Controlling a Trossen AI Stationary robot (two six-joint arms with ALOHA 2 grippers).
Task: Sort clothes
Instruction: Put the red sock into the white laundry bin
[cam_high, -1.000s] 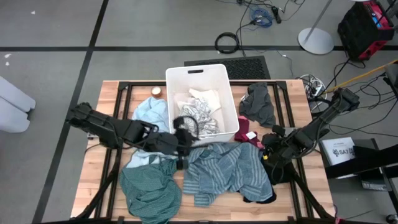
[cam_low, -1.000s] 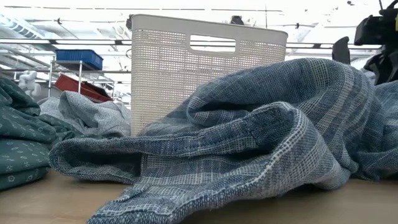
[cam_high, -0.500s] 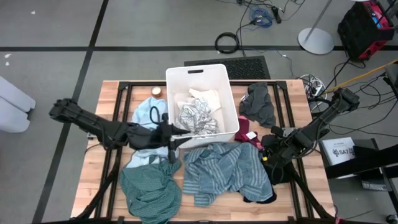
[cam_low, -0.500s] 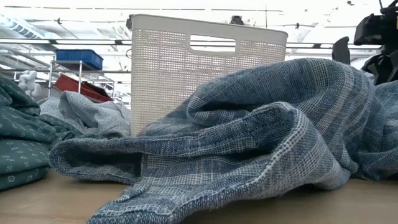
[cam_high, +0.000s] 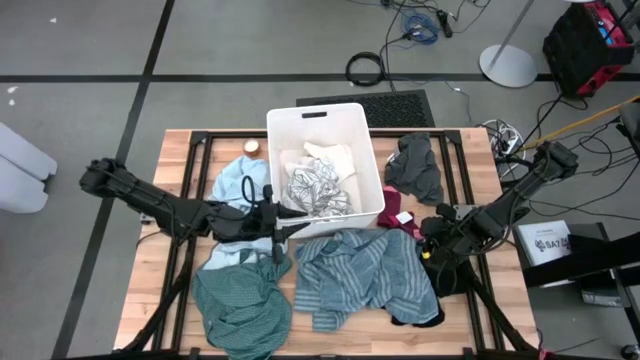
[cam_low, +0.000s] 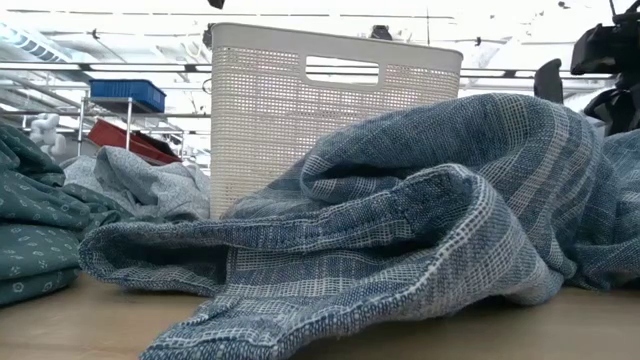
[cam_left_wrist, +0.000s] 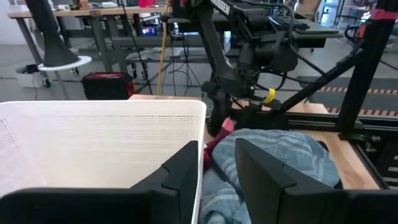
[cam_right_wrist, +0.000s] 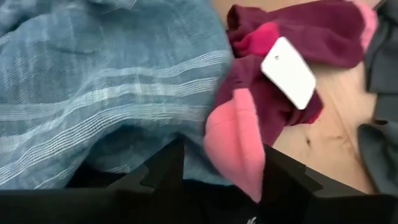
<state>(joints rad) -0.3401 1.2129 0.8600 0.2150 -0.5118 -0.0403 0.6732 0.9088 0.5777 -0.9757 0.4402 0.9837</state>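
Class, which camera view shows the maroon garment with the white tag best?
The right wrist view: the maroon fabric garment takes up much of its right half, with pink lining and white tag clear. The high view shows a small patch beside the white plastic bin; the left wrist view a sliver; the low view nothing.

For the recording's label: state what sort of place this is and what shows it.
Probably a robotics lab or workshop. The wooden table stands on a grey floor with loose cables and a red equipment case nearby; beyond it are metal shelves holding bins.

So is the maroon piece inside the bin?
No, the maroon piece lies on the table just right of the bin, seen from above.
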